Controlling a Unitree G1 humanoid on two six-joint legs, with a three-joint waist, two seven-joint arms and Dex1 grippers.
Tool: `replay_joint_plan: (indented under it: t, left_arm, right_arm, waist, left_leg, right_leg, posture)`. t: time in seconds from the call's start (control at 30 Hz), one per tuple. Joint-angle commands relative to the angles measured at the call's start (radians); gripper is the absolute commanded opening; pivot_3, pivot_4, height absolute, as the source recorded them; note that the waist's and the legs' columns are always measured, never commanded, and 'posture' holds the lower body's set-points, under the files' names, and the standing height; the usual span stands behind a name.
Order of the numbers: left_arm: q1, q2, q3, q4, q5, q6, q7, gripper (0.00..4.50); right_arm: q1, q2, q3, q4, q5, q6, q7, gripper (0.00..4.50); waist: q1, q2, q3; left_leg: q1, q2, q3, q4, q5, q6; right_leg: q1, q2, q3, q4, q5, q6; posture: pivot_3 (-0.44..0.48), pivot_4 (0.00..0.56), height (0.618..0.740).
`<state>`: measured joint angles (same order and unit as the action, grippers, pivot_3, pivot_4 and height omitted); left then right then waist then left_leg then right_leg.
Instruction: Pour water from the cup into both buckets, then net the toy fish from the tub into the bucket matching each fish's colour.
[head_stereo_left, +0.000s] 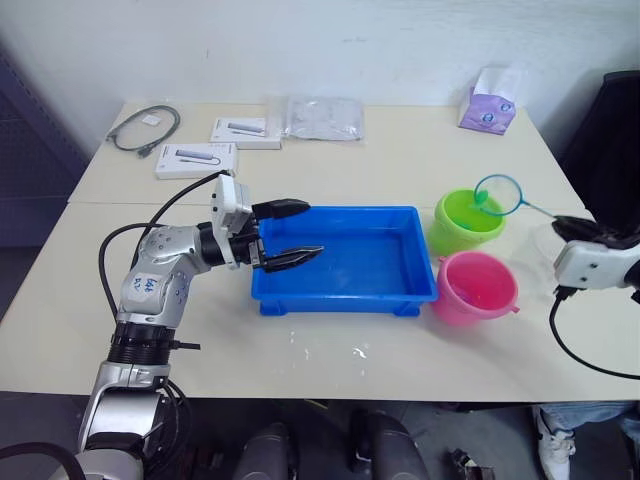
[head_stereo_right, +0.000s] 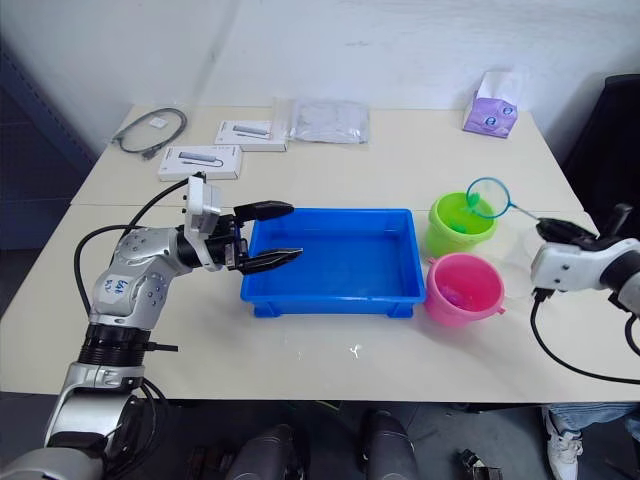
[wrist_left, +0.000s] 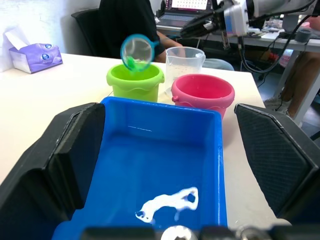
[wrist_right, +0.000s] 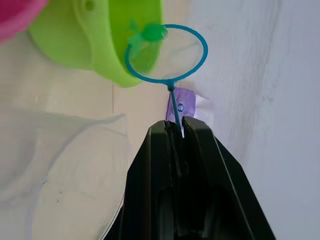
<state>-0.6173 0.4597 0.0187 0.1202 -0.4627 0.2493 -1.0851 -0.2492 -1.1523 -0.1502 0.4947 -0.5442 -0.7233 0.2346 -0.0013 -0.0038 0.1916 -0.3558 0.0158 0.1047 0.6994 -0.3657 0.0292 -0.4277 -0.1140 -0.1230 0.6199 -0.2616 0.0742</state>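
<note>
Fingers of the left gripper (head_stereo_left: 285, 232) are standing wide apart over the near-left end of the tub (head_stereo_left: 415, 250), holding nothing, with one black finger above the rim and the other reaching inward over the blue floor. Moving rightward, the tub is lying with its long axis across the table, and in the left wrist view its floor is showing only a thin glinting film of water (wrist_left: 167, 204) and no fish that I can make out. Further right, the green bucket (head_stereo_left: 462, 222) is standing behind the pink bucket (head_stereo_left: 478, 287), the two nearly touching just beside the tub's right end, and the clear cup (wrist_left: 184, 61) is sitting to the right of them. Above the green bucket's far rim the net (wrist_right: 165, 52) is hanging, with a green fish (wrist_right: 151, 34) sitting at the hoop's edge. Its handle is running from the hoop toward the robot's right and slightly nearer, into the right gripper (wrist_right: 181, 126), which is clamped tight on the handle's end, so the hoop is pointing left and away. The risk, as I judge it, is that the fish is perched at the hoop's edge near the bucket's rim rather than over its middle; a quick tip could be dropping it onto the table behind the bucket, and a downward swing could be knocking the light pail.
</note>
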Motion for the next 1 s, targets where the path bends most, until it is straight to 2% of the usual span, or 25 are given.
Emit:
replay_joint_plan:
  t: [0.03,0.07,0.1,0.17,0.23,0.33,0.4,0.47,0.53,0.6,0.7,0.83,1.0]
  left_arm:
    - [0.016,0.024,0.008,-0.052,0.0,-0.008,-0.008,4.45]
    - [0.019,0.028,0.008,-0.054,-0.001,-0.007,-0.009,4.45]
    - [0.024,0.036,0.014,-0.053,-0.004,-0.009,-0.015,4.45]
    - [0.03,0.055,0.038,-0.048,-0.017,-0.021,-0.024,4.45]
    - [0.039,0.079,0.077,-0.042,-0.048,-0.009,-0.039,4.45]
    - [0.068,0.132,0.134,-0.055,-0.119,0.04,-0.094,4.45]
    - [0.087,0.172,0.157,-0.082,-0.149,0.057,-0.132,4.45]
    - [0.102,0.214,0.173,-0.113,-0.173,0.076,-0.165,4.45]
    - [0.118,0.247,0.181,-0.139,-0.189,0.093,-0.191,4.45]
    - [0.178,0.317,0.178,-0.184,-0.188,0.111,-0.256,4.45]
    - [0.309,0.426,0.154,-0.215,-0.115,0.023,-0.377,4.45]
    - [0.469,0.471,0.184,-0.231,-0.09,-0.04,-0.413,4.45]
    - [0.595,0.473,0.213,-0.296,-0.095,-0.038,-0.37,4.45]
  right_arm:
    - [-0.009,-0.064,-0.007,0.027,-0.089,-0.035,-0.165,0.0]
    - [-0.011,-0.071,0.0,0.032,-0.104,-0.044,-0.192,0.0]
    - [-0.014,-0.058,-0.013,0.028,-0.04,-0.058,-0.175,0.0]
    - [-0.02,-0.011,-0.033,0.0,0.191,-0.067,-0.061,0.0]
    - [-0.002,0.027,-0.021,-0.103,0.471,-0.001,0.122,0.0]
    - [0.063,0.081,-0.013,-0.383,0.935,0.287,0.391,0.0]
    - [0.114,0.077,-0.008,-0.547,1.118,0.475,0.508,0.0]
    - [0.15,0.064,0.006,-0.679,1.223,0.62,0.584,0.0]
    - [0.16,0.069,0.011,-0.76,1.273,0.714,0.622,0.0]
    - [0.16,0.082,0.047,-0.854,1.336,0.819,0.655,0.0]
    - [0.162,0.111,0.11,-0.939,1.346,0.915,0.7,0.0]
    - [0.151,0.2,0.27,-0.931,1.184,0.942,0.719,0.0]
    - [0.183,0.312,0.412,-0.855,1.001,0.871,0.764,0.0]
  waist:
    - [0.0,0.0,0.0]
    - [-0.001,0.0,0.0]
    - [-0.001,0.0,0.0]
    - [-0.001,0.0,0.0]
    - [-0.005,0.0,0.0]
    - [-0.006,0.001,0.001]
    - [-0.002,0.001,0.001]
    - [0.003,0.001,0.001]
    - [0.013,0.001,0.001]
    - [0.016,0.001,0.001]
    - [0.014,0.001,0.001]
    - [0.013,0.001,0.001]
    - [0.022,0.0,0.001]
  left_leg:
    - [0.0,0.0,0.0,0.0,0.0,0.0]
    - [0.0,0.0,0.0,0.0,0.0,0.0]
    - [0.0,0.0,0.0,0.0,0.0,0.0]
    - [0.0,0.001,0.0,0.0,0.0,-0.001]
    - [0.001,0.002,0.0,0.0,0.0,-0.001]
    - [0.001,0.004,0.0,0.0,0.0,-0.002]
    - [0.001,0.005,-0.001,0.0,0.0,-0.003]
    - [0.001,0.005,-0.002,0.0,0.0,-0.002]
    - [0.001,0.004,-0.003,0.001,-0.001,-0.001]
    - [0.001,0.002,-0.004,0.001,-0.001,0.001]
    - [0.0,0.003,-0.004,-0.001,-0.002,0.0]
    - [0.0,0.003,-0.004,-0.001,-0.003,0.0]
    - [-0.001,0.003,-0.003,0.0,-0.004,0.001]
  right_leg:
    - [0.0,0.0,0.0,0.0,0.0,0.0]
    - [0.0,0.0,0.001,0.0,0.0,0.0]
    - [0.0,0.0,0.001,0.0,0.0,0.0]
    - [0.0,0.001,0.002,-0.002,0.0,0.0]
    - [0.0,0.002,0.003,-0.004,0.0,0.0]
    - [0.0,0.003,0.003,-0.003,0.0,0.0]
    - [0.0,0.003,0.002,0.0,0.0,-0.001]
    - [0.001,0.003,0.001,0.0,0.0,-0.001]
    - [0.001,0.0,0.0,0.0,0.0,-0.001]
    - [0.001,-0.002,0.0,-0.004,0.0,-0.001]
    - [0.001,-0.002,-0.002,-0.007,0.0,-0.001]
    - [0.001,-0.002,-0.004,-0.008,0.0,-0.002]
    - [0.0,-0.002,-0.003,-0.008,0.0,-0.002]
  posture:
    - [0.0,0.15,0.74]
    - [0.0,0.15,0.74]
    - [0.0,0.15,0.74]
    - [0.0,0.15,0.74]
    - [0.0,0.15,0.74]
    - [0.0,0.15,0.74]
    - [0.0,0.15,0.74]
    - [0.0,0.15,0.74]
    - [0.0,0.15,0.74]
    - [0.0,0.15,0.74]
    - [0.0,0.15,0.74]
    - [0.0,0.15,0.74]
    - [0.0,0.15,0.74]
